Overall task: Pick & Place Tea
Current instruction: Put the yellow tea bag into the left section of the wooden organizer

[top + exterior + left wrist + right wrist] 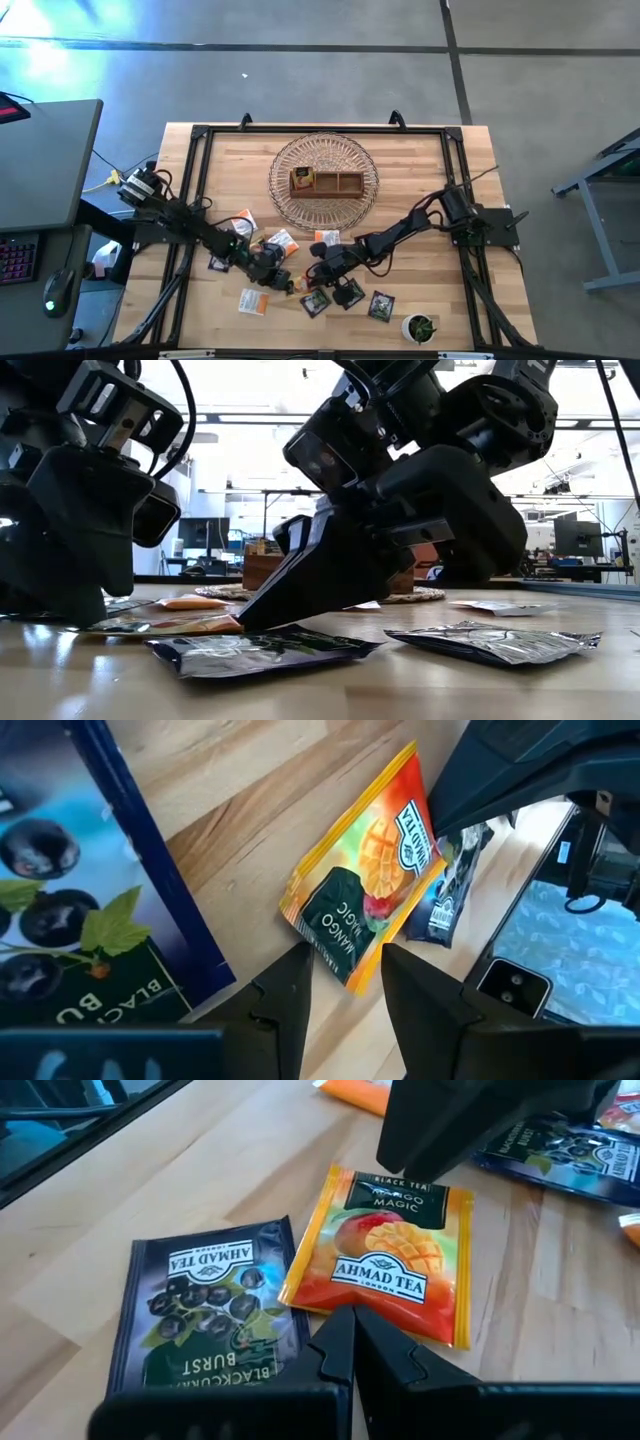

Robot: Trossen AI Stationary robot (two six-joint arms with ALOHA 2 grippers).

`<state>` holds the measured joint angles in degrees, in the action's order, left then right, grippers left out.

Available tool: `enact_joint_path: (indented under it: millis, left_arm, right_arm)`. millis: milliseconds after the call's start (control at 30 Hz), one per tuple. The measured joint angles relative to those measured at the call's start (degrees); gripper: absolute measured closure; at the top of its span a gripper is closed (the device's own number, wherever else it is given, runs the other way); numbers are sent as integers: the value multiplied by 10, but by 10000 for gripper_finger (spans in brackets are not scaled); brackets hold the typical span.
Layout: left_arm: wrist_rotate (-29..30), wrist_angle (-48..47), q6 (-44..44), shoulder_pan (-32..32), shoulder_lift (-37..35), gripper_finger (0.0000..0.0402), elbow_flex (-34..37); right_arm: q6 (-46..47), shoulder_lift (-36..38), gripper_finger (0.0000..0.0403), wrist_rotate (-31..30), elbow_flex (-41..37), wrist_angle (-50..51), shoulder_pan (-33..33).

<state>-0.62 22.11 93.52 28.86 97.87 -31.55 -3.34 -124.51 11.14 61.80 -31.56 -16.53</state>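
Several tea sachets lie flat on the wooden table. A yellow-red mango sachet [365, 870] [390, 1250] [290, 285] sits between both grippers. My left gripper [345, 995] [276, 277] is open, its fingers standing on either side of the sachet's dark green end. My right gripper [352, 1330] [313, 274] [250, 622] is shut, with its tips down at the opposite edge of the same sachet. A black blackcurrant sachet [205, 1305] lies right beside it. My right gripper's shut fingertips [262, 610] slant down from the table's right and meet the tabletop at the mango sachet's edge [345, 1302]. The sachet lies flat. Whether the tips touch the sachet or only the wood, I cannot tell.
A round wicker tray [285, 160] with a brown wooden tray [325, 182] sits toward the far edge. More sachets lie around [253, 301] [381, 306] [245, 222]. A small potted plant [420, 328] stands near the front right. Black frame rails border the table.
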Motion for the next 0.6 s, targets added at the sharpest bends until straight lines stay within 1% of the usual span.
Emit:
enact_joint_path:
  millis: [200,300,367,600]
  left_arm:
    - [17,0,-15,0,0,275,0]
    - [28,0,-23,0,0,285,0]
    - [33,-5,-25,0,0,302,0]
    - [59,-27,-28,-2,-1,391,-1]
  right_arm:
    - [-3,-1,402,2,0,-10,0]
    - [-5,-1,402,2,0,-12,0]
    - [-5,-1,402,2,0,-12,0]
    - [-6,-1,402,1,0,-24,-1]
